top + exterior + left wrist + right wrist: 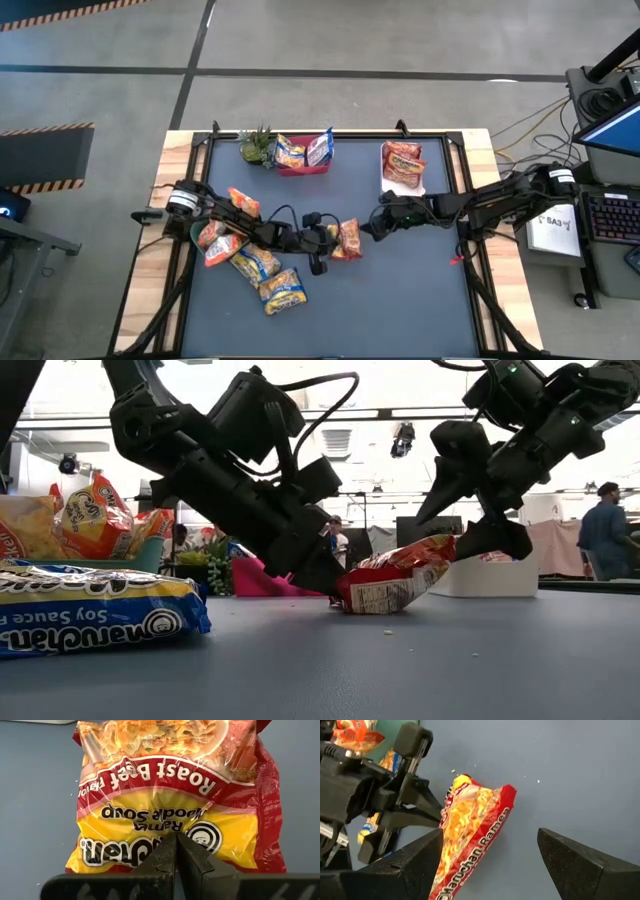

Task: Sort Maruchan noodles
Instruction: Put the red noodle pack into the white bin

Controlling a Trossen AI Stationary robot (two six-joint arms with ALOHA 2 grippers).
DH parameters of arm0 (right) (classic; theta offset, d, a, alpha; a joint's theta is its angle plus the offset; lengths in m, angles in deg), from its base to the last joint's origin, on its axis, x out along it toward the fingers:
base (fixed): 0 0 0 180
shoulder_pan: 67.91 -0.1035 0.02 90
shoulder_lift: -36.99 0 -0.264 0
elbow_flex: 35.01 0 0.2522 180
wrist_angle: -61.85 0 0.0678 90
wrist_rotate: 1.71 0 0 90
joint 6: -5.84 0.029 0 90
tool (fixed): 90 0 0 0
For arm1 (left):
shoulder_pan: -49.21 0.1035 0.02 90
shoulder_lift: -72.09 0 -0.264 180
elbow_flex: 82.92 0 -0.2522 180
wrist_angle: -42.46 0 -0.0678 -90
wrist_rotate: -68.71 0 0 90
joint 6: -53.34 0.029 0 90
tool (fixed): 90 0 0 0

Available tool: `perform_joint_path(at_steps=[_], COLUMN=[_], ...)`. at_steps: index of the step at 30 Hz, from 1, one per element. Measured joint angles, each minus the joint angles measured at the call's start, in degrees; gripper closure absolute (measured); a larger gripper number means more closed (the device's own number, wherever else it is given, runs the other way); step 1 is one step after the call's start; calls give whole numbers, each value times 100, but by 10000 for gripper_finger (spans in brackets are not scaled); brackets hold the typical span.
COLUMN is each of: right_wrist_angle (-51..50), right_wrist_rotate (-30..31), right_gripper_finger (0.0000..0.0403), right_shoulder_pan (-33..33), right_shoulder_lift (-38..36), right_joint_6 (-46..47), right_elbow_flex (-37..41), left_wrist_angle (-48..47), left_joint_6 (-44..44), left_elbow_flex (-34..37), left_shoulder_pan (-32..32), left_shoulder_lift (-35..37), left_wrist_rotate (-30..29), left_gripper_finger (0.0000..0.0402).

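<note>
Concrete floor surrounds the dark table (400, 300); a person (607, 530) stands in the room behind. One red packet (349, 238) lies mid-table, pinched at its edge by the left gripper (328, 240), whose fingers are closed on it. Two packets (255, 265) lie loose at left. The right gripper (378, 224) hovers beside the red packet, fingers spread wide, holding nothing.

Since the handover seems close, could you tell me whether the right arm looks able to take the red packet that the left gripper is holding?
Probably yes: the right gripper is open just above the free end of the red packet, and the left gripper pinches only the opposite edge.
</note>
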Motion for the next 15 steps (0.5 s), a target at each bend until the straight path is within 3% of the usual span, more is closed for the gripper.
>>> perform_joint_path(at_steps=[5,15], right_wrist_angle=[236,2365], right_wrist_rotate=[58,-630], right_gripper_finger=[90,91], right_shoulder_pan=[-7,-51], right_shoulder_lift=[315,1857], right_joint_6=[4,-99], right_elbow_flex=[0,-60], left_wrist_angle=[14,41], left_joint_6=[0,0], left_elbow_flex=[1,4], left_shoulder_pan=[0,-4], left_shoulder_lift=[0,-7], left_wrist_rotate=[0,0], left_gripper_finger=[401,402])
